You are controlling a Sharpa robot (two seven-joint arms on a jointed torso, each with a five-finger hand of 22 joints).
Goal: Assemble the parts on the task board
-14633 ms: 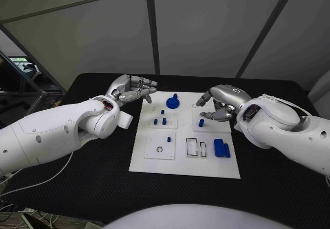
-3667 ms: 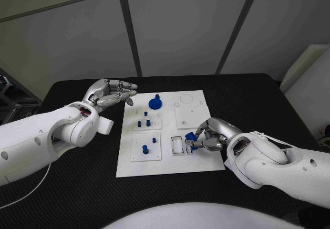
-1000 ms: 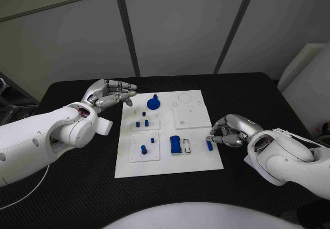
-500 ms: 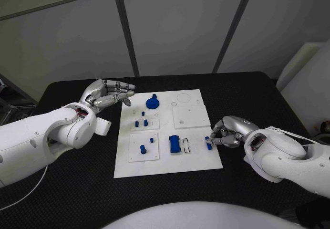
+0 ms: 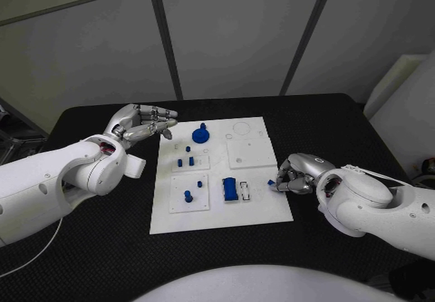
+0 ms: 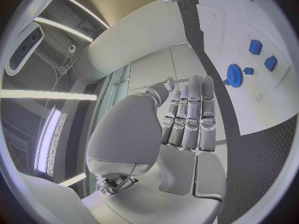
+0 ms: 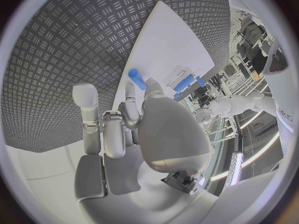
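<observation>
Right hand (image 5: 297, 174) sits at the right edge of the task board (image 5: 222, 214), fingers curled in, pinching a small blue cylinder (image 5: 271, 183) at their tips just above the board's rim; the right wrist view shows that cylinder (image 7: 137, 79) sticking out past the fingertips. Left hand (image 5: 141, 125) hangs raised off the board's far left corner, holding nothing, fingers loosely bent and apart. On the white board, a blue gear (image 5: 200, 134) stands at the far end, a blue block (image 5: 230, 189) sits in a slot near the middle, and small blue pegs (image 5: 188, 196) stand on the left
</observation>
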